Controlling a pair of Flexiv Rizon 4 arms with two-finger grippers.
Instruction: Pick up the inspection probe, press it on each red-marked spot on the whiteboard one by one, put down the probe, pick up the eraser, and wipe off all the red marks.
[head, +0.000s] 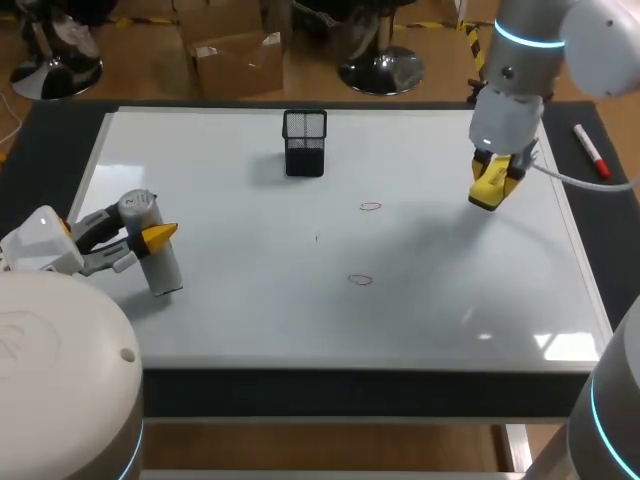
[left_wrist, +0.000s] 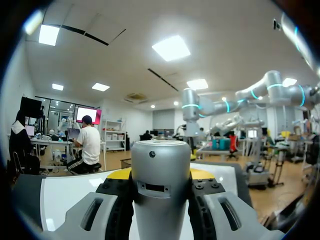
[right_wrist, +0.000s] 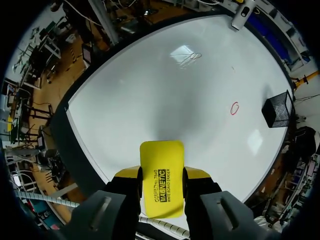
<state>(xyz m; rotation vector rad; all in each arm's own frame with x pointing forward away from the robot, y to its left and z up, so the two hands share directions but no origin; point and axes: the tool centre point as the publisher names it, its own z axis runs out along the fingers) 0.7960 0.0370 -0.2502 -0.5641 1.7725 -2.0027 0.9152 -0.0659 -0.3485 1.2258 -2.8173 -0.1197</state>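
The grey cylindrical probe (head: 158, 262) stands upright at the left of the whiteboard (head: 250, 300), and my left gripper (head: 150, 236) is shut on its upper part. In the left wrist view the probe (left_wrist: 160, 155) fills the gap between the fingers (left_wrist: 116, 200). My right gripper (head: 492, 178) is shut on the yellow eraser (head: 487, 194), held just above the board's right side. Two red marks lie mid-board, one farther (head: 371, 207) and one nearer (head: 360, 280). The right wrist view shows the eraser (right_wrist: 161, 160) held over the board's edge and a red mark (right_wrist: 234, 108) ahead.
A black mesh holder (head: 304, 142) stands at the back middle of the board, also in the right wrist view as the holder (right_wrist: 277, 110). A red-capped marker (head: 592, 150) lies on the dark table right of the board.
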